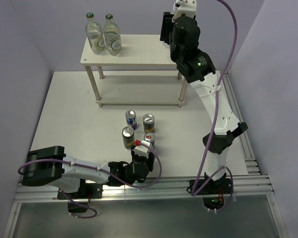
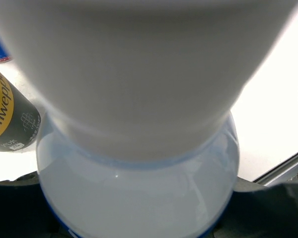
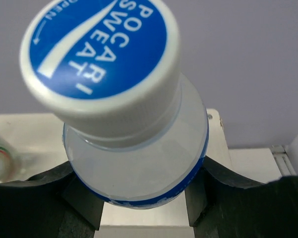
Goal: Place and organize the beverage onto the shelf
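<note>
Right now my right gripper (image 1: 166,29) is clenched on a water bottle (image 3: 134,163) over the right end of the shelf's (image 1: 139,49) top board. My left gripper (image 1: 142,155) grasps the other bottle (image 2: 139,188), low beside the four cans (image 1: 148,121) in front of the shelf.

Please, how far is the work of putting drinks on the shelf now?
Done: nothing yet; only two green-capped glass bottles stand free on the shelf. In hand: the right hand grips a Pocari Sweat bottle at the right end of its top; the left hand grips a second bottle low beside the four cans. Left: placing both bottles, then those cans, all on the shelf.
</note>
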Tool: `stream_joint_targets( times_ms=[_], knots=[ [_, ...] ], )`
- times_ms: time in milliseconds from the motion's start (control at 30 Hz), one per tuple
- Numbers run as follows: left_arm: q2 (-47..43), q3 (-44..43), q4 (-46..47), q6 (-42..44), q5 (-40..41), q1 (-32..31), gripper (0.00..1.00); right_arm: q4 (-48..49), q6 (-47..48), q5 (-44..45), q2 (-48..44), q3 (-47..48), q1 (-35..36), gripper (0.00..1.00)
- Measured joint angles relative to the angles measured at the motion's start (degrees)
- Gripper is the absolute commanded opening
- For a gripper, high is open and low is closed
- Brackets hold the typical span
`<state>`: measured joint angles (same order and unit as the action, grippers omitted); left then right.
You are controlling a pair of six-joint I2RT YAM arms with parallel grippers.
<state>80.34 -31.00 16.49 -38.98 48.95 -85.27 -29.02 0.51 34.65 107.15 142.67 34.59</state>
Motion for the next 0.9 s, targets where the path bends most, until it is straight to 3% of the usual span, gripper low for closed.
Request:
stream_joint_targets(
  times_ms=[267,467,567,600,633,900],
  knots=[
    [0.1,0.0,0.0,-1.2,0.1,-0.5,0.0,-10.5,-2.4,-5.6,4.6,1.0,-5.7,0.0],
    [1.6,-0.8,1.2,-1.1,0.0,-0.6,0.0,-13.0,-4.9,-9.4,4.5,1.7,-7.7,0.0],
    [3.3,-2.3,1.7,-0.9,-0.5,-0.6,0.0,-13.1,-6.1,-10.9,4.5,1.7,-8.8,0.49],
    [3.8,-2.8,1.7,-0.9,-0.6,-0.7,0.0,-13.0,-6.4,-11.2,4.5,1.7,-9.0,0.92],
    [4.4,-3.3,2.0,-0.8,-0.8,-0.7,0.0,-13.0,-7.0,-11.5,4.5,1.7,-9.3,1.0],
    [5.8,-4.7,2.3,-0.7,-1.6,-0.7,0.0,-10.4,-7.1,-11.8,4.3,1.4,-9.8,1.0]
  ],
)
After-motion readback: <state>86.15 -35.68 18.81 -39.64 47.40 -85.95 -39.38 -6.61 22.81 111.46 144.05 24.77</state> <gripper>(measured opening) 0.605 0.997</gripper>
